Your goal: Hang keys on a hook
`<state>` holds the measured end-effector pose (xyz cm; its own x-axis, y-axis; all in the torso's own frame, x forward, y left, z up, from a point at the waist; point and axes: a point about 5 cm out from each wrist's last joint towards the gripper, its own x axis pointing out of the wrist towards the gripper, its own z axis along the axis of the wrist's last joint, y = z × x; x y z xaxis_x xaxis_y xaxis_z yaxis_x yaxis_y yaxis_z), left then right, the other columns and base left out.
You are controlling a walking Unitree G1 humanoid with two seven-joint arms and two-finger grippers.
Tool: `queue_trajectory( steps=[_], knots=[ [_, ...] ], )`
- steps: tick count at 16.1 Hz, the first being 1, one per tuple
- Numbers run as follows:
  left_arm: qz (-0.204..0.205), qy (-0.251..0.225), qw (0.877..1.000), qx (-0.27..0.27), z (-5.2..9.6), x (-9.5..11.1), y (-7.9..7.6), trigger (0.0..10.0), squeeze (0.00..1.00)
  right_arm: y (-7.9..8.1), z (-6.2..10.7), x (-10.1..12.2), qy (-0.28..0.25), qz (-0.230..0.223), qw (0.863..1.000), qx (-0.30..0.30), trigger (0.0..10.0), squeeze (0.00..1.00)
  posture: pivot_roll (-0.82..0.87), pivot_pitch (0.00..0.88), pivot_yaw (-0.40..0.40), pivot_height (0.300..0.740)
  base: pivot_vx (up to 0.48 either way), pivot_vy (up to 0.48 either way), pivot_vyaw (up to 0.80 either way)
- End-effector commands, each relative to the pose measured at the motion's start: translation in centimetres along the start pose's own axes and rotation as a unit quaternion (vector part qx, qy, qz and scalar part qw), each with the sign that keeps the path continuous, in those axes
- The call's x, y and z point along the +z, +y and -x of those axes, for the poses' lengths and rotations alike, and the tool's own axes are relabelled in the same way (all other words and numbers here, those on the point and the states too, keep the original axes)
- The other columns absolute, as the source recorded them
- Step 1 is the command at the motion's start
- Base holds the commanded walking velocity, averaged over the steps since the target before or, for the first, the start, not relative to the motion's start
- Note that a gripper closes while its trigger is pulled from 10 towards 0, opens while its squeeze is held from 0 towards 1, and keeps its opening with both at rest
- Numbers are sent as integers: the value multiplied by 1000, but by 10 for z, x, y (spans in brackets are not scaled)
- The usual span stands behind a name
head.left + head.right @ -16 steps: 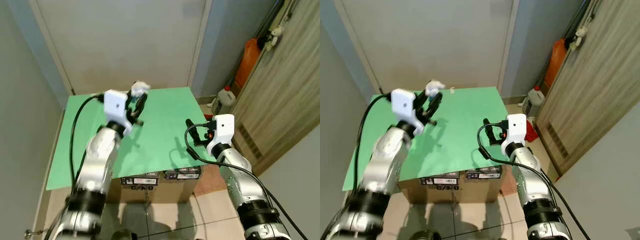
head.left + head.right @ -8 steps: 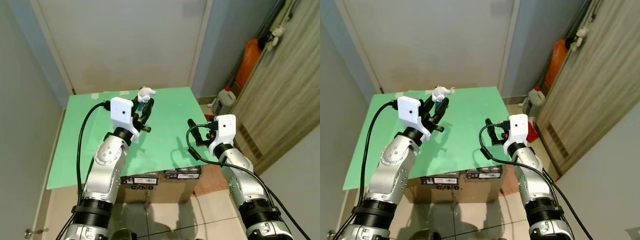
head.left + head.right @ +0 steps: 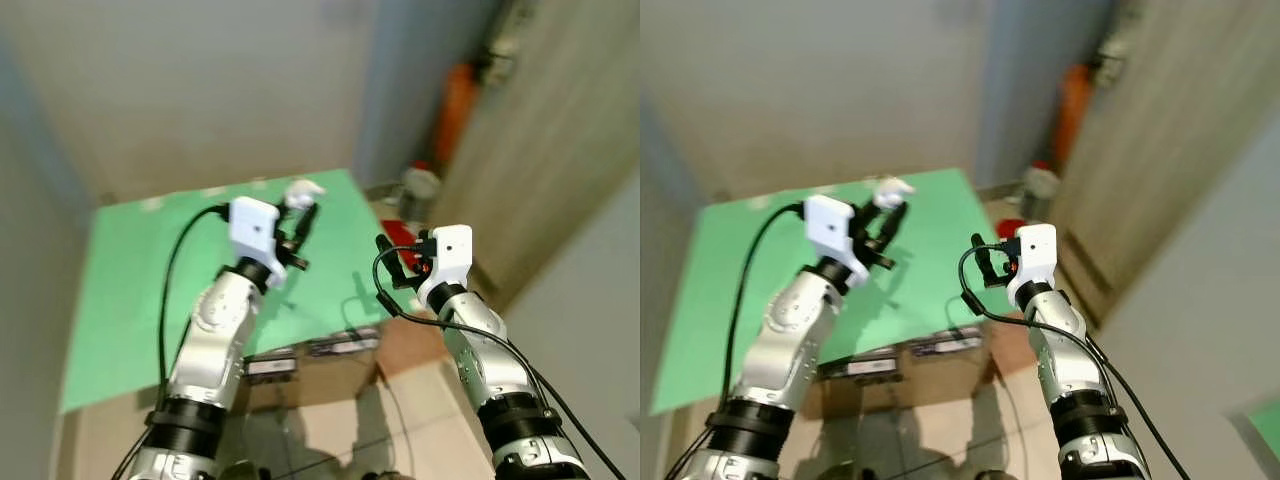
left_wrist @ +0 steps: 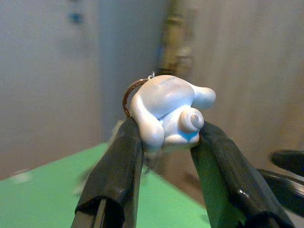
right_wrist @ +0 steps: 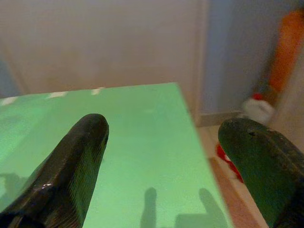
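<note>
White rounded figurine keychain (image 4: 166, 111) with thin metal key ring (image 4: 130, 93) behind it, pinched between two black fingers (image 4: 116, 166), raised above green tabletop (image 3: 140, 270)

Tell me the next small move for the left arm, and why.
Probably keep the left gripper shut and carry the keychain up off the green table while looking for a hook. The fingers clamp the white charm, its ring free above. No hook can be made out, and the head views are blurred. The right gripper hangs open over the table's edge.

Green-topped table (image 3: 130, 270), cardboard boxes (image 3: 300, 375) beneath
</note>
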<state>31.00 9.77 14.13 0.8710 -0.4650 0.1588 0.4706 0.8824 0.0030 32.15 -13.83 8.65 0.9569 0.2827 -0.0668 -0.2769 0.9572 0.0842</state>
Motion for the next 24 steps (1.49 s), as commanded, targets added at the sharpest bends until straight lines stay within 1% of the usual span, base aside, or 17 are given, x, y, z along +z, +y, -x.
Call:
queue_trajectory(
  steps=[1, 5, 7, 12, 13, 16, 23, 24],
  knots=[
    [1, -14, 1000, -20, -1, 7, -6, 0, 0, -6, 1, 0, 0, 2, 1000, -9, 10000, 0, 10, 0, 11, 740, 0, -480, -781],
    [6, -18, 999, -45, -1, 8, -12, 0, 0, -6, 1, -1, 2, -1, 1000, -11, 10000, 0, 5, 0, 14, 740, 0, -480, -781],
    [4, -19, 999, -48, -2, 8, -13, 0, 0, -6, 1, -1, 3, -1, 1000, -12, 10000, 0, 4, 0, 16, 740, 0, -480, -781],
    [-4, -11, 999, -51, -1, 6, -13, 0, 0, -5, 3, -3, 6, -4, 1000, -13, 10000, 0, 1, 0, 20, 740, 0, 0, -776],
    [-8, -8, 999, -52, -1, 5, -12, 0, 0, -5, 4, -3, 0, -5, 1000, -16, 10000, 0, 0, 0, 20, 740, 0, 0, -712],
    [-4, -7, 998, -56, 1, 3, -13, 0, 0, -6, 5, -2, -4, -4, 1000, -17, 10000, 0, -3, 0, 20, 740, 0, 0, 0],
    [-4, 3, 999, -54, 3, 0, -12, 0, 0, -7, 6, -3, -2, -1, 1000, -14, 10000, 0, 6, 0, 8, 740, -295, 371, 0],
    [-6, 3, 999, -54, 3, 0, -11, 0, 0, -7, 6, -3, -1, 1, 1000, -13, 10000, 0, 6, 0, 6, 740, 0, 428, 0]
  ],
)
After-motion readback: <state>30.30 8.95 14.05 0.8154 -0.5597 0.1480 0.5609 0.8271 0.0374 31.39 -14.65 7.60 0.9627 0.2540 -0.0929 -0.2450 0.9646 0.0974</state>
